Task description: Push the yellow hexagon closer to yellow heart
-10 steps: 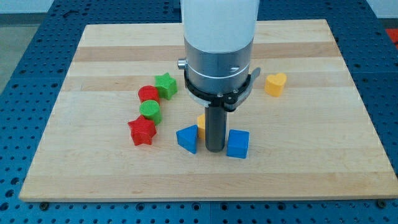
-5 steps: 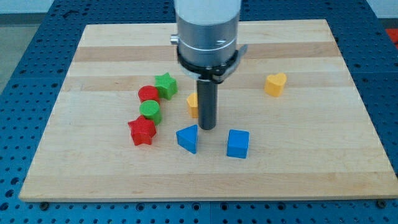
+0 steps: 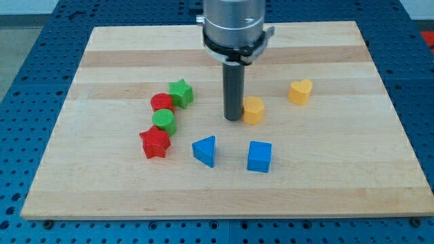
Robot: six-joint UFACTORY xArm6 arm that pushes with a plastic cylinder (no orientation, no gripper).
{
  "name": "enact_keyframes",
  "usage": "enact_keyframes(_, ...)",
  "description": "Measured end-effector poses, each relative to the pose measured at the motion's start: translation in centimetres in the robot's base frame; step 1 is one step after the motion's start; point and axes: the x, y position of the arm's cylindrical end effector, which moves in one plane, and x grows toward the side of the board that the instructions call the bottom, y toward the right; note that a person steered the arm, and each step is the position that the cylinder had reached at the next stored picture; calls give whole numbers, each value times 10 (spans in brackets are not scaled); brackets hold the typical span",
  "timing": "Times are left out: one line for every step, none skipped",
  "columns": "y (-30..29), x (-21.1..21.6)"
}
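Here, pale wooden board (image 3: 102, 61) — blue pegboard bench (image 3: 27, 81) around, my tip (image 3: 233, 119) touching yellow hexagon (image 3: 253, 110).

The wooden table (image 3: 352, 169) is carrying eight blocks. My tip (image 3: 233, 119) is sitting touching the yellow hexagon (image 3: 253, 110) at its right; the yellow heart (image 3: 300, 91) is lying farther right. Left are lying the green star (image 3: 180, 93), red cylinder (image 3: 161, 102), green cylinder (image 3: 163, 121), red star (image 3: 154, 143). Below: blue triangle (image 3: 205, 150), blue cube (image 3: 259, 156).

yellow hexagon (image 3: 253, 110), yellow heart (image 3: 300, 91), green star (image 3: 180, 93), red star (image 3: 154, 143), blue cube (image 3: 259, 156), pale wooden board (image 3: 352, 163)
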Motion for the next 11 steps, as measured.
enact_keyframes(8, 2)
enact_keyframes(-6, 2)
enact_keyframes(-6, -6)
enact_keyframes(5, -11)
enact_keyframes(39, -11)
enact_keyframes(53, -11)
enact_keyframes(39, -3)
enact_keyframes(37, 0)
enact_keyframes(52, 5)
enact_keyframes(69, 9)
enact_keyframes(82, 0)
